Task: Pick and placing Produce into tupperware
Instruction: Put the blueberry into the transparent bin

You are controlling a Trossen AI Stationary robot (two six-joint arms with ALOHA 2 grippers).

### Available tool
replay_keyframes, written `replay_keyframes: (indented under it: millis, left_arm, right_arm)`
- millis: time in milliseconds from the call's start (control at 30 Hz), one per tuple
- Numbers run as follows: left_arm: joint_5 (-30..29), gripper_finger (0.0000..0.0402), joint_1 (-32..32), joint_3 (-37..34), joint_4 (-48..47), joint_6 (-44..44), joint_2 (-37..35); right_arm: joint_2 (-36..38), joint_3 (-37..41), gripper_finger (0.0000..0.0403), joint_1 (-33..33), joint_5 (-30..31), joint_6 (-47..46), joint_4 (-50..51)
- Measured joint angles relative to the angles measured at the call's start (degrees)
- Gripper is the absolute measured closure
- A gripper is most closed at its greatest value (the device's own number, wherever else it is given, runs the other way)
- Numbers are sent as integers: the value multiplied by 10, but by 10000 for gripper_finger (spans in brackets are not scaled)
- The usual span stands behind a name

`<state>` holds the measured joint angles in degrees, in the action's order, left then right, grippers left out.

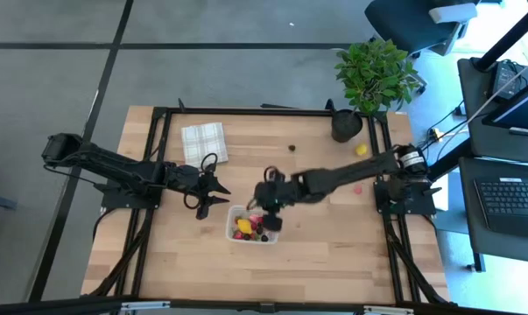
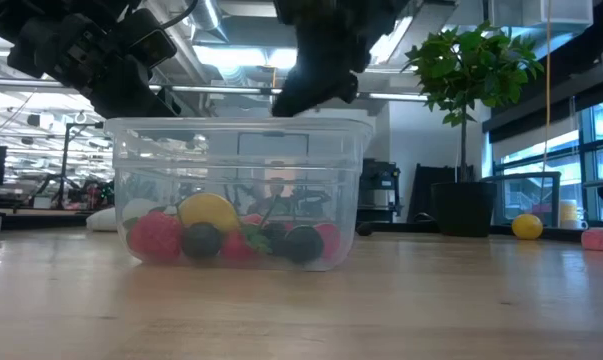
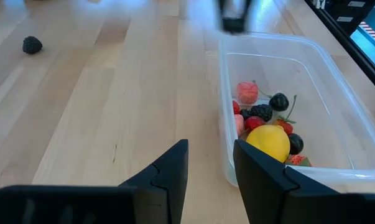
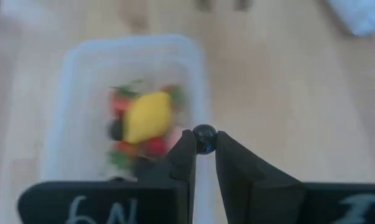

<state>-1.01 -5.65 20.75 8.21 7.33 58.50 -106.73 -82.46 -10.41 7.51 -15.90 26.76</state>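
The clear tupperware tub (image 1: 246, 234) stands on the table's near middle and holds a yellow lemon (image 3: 268, 142) among red and dark berries. My right gripper (image 1: 269, 213) hangs over the tub's far rim (image 4: 196, 74), shut on a small dark berry (image 4: 204, 138). My left gripper (image 1: 216, 194) is open, just left of the tub and above the wood; in the left wrist view its fingers (image 3: 210, 167) stand beside the tub's wall (image 3: 226, 112). Loose produce lies on the table: a dark berry (image 1: 292, 148), a lemon (image 1: 361, 150) and a pink piece (image 1: 357, 186). My right gripper pinches the small dark berry (image 4: 204, 139) between its two fingertips, coming from above and pointing down. The berry is lifted clear, above the tub's rim (image 4: 198, 87).
A white-green checked cloth (image 1: 204, 142) lies at the table's far left. A potted plant (image 1: 373, 74) stands at the far right corner. Bare wood lies left of the tub and along the table's near edge. In the low view, the lemon (image 2: 527, 226) and pink piece (image 2: 598, 239) show at right.
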Motion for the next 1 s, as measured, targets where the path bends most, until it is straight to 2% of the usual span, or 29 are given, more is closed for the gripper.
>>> replay_keyframes:
  millis: [233,400,667,867,1000]
  left_arm:
    - [0,280,0,0,0,0,0]
    - [0,280,0,0,0,0,0]
    - [0,280,0,0,0,0,0]
    - [0,280,0,0,0,0,0]
    - [0,280,0,0,0,0,0]
  right_arm:
    - [-47,0,352,-47,0,1,-38]
    - [-82,0,351,-49,0,0,-40]
    - [-88,0,347,-43,0,-17,-43]
    - [-88,0,320,-43,-1,-19,-43]
    - [-88,0,285,-43,-11,-19,-43]
